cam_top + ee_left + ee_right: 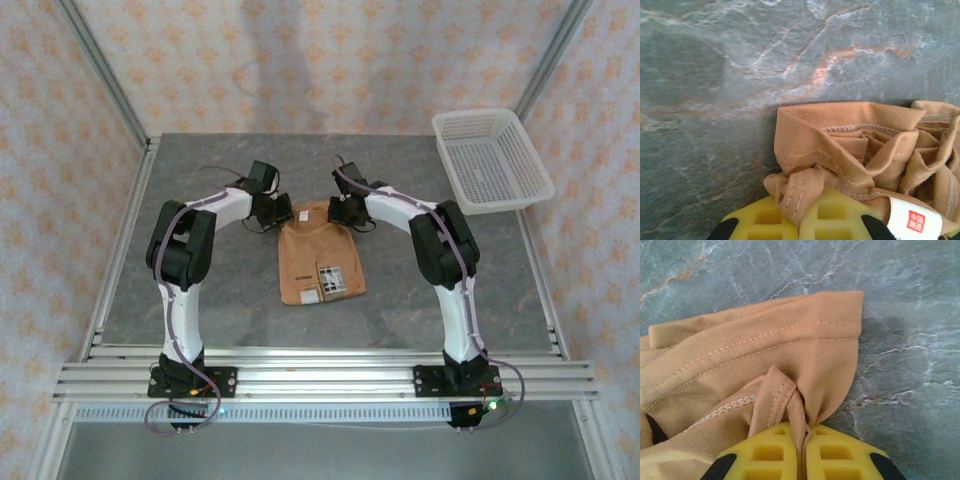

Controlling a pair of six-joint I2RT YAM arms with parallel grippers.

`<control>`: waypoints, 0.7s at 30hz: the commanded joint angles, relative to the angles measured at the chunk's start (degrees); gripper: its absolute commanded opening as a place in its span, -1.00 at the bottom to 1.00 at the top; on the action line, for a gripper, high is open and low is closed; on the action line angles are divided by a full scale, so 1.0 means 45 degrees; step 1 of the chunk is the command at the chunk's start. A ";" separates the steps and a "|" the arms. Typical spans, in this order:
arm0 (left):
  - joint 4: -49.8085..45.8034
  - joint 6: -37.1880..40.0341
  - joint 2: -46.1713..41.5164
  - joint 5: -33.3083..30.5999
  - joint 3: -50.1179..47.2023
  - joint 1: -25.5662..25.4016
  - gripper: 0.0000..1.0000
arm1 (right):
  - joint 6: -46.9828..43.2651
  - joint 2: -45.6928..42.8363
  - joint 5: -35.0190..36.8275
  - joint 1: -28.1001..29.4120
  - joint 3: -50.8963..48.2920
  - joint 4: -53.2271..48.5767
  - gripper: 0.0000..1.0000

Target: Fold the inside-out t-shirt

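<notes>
The inside-out t-shirt [305, 262] lies in the middle of the grey, marble-veined table [220, 290]. It is folded into a tall tan rectangle, with a white printed label [335, 279] showing on its near right part. Both arms curve in toward its far edge. The left gripper [281, 212] sits at the far left corner of the cloth. Seen from its wrist, the yellow fingers [760, 222] are pressed together on a bunched, stitched hem — a fold of fabric squeezed up between them. A small white tag with a red square [914, 220] lies just beside the right finger. The right gripper [347, 212] is at the far right corner and is pinching too. Its yellow fingers [840, 455] are closed on a narrow ridge of seamed cloth, and the hem corner spreads flat on the table beyond. A white mesh basket [492, 160] stands well apart, at the table's far right corner.
</notes>
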 commanded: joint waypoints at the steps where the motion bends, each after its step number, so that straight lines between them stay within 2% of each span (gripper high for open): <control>1: 0.0536 -0.0402 -0.0062 0.0793 0.0452 -0.0131 -1.00 | 0.0269 -0.1006 -0.0228 -0.0240 -0.0287 0.0267 -0.91; 10: 0.0074 0.0043 -0.1107 0.1196 0.1900 0.0128 -1.00 | 0.1046 -0.2008 -0.1180 -0.0996 0.1144 0.0498 -0.96; 14: -0.0671 0.0077 -0.1042 0.1558 0.3991 0.0372 -1.00 | 0.1147 -0.1804 -0.1552 -0.1373 0.3305 -0.0133 -0.96; 18: -0.1345 0.0344 -0.1183 0.1544 0.6299 0.0580 -1.00 | 0.0674 -0.1217 -0.1642 -0.1477 0.6587 -0.1707 -0.96; 21: -0.1060 0.0657 -0.1844 0.1294 0.6818 0.0624 -1.00 | 0.0235 -0.1126 -0.1758 -0.1477 0.8040 -0.2609 -0.96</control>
